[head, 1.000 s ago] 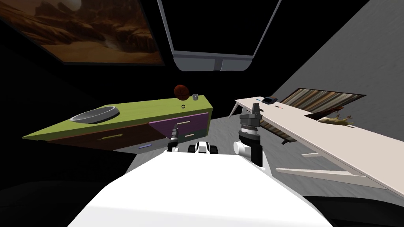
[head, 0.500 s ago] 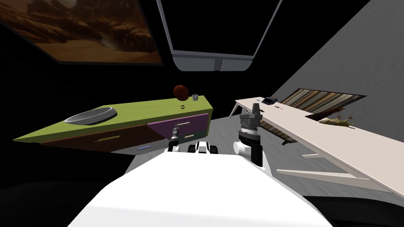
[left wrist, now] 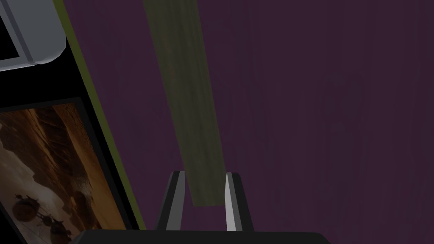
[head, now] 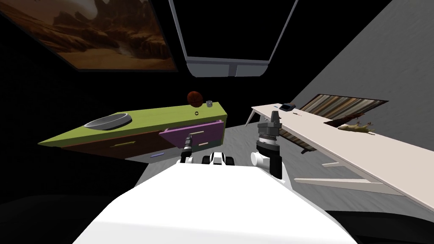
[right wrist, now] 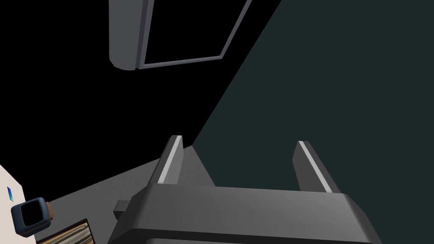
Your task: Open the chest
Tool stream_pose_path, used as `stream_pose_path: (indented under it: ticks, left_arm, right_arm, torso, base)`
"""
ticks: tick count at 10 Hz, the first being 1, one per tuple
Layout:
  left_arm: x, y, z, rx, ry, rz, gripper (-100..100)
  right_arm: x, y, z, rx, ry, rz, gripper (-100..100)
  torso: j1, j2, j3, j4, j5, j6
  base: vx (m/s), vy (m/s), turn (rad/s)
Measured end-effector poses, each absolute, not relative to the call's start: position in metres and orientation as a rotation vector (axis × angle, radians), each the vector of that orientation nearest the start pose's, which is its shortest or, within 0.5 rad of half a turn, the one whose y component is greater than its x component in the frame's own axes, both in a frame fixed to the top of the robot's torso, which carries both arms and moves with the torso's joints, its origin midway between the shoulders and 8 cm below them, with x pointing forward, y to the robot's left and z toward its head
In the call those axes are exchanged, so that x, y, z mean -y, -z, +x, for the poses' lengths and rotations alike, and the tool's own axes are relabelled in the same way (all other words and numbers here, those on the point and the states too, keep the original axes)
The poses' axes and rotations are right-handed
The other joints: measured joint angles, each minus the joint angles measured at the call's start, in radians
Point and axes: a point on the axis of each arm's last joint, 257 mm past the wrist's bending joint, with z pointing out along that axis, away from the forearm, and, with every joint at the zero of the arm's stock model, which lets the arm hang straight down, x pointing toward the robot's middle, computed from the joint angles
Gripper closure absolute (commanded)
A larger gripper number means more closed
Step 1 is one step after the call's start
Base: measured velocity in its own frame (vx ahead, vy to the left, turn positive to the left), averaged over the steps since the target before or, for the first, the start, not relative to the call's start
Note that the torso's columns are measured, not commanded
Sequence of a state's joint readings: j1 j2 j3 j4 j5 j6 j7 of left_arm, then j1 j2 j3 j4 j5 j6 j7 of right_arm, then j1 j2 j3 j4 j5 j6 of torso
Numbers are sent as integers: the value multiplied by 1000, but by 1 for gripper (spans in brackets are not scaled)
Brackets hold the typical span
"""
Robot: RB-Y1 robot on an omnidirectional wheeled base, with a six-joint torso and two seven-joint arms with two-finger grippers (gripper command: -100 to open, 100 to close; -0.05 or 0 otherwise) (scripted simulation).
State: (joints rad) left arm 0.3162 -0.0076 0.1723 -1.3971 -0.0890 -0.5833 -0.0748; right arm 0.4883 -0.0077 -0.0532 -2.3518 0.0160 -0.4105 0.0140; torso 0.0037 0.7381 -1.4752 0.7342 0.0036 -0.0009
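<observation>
The chest [head: 140, 116] is a low set of drawers with a green top, standing ahead on my left. Its purple drawer [head: 193, 129] carries a pale bar handle [head: 196, 132]. My left gripper [head: 187, 143] reaches up to that drawer. In the left wrist view the left gripper [left wrist: 203, 199] is shut on the end of the olive handle [left wrist: 186, 84], its fingers [left wrist: 231, 199] pressing both sides, with the purple drawer front [left wrist: 318, 106] behind. My right gripper [head: 274, 115] is held up beside the long table, open [right wrist: 237, 163] with nothing between its fingers.
On the chest top lie a grey bowl [head: 108, 121], a brown ball [head: 194, 98], a small grey cup [head: 209, 103] and a ring [head: 196, 113]. A long pale table [head: 339, 140] runs along my right with a blue device [head: 287, 106]. A striped rug [head: 343, 106] lies behind it.
My left gripper has shut on the purple drawer's handle. The head view has shifted a little, and the purple drawer's top edge now shows slightly out from the chest.
</observation>
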Motion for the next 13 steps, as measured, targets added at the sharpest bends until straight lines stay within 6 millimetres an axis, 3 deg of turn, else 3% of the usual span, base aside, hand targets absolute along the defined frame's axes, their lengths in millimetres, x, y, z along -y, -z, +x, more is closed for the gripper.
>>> stream_pose_path:
  ticks: [7, 8, 13]
  left_arm:
    - [-339, 308, 396, -1092, 921, -1087, 100]
    - [-339, 309, 395, -1095, 920, -1090, -100]
    - [-347, 286, 404, -1090, 911, -1090, -100]
  right_arm:
    - [292, -44, 342, -630, -1227, 637, 0]
    - [292, -44, 342, -631, -1227, 637, 0]
    - [292, -44, 342, -631, -1227, 637, 0]
  torso:
    - [0, -3, -2, -1, 1, 1]
    - [1, -9, -5, 0, -2, 1]
    - [-4, 1, 0, 4, -4, 1]
  base:
    - [-141, -45, 14]
    - [-40, -18, -35]
    - [-15, -8, -15]
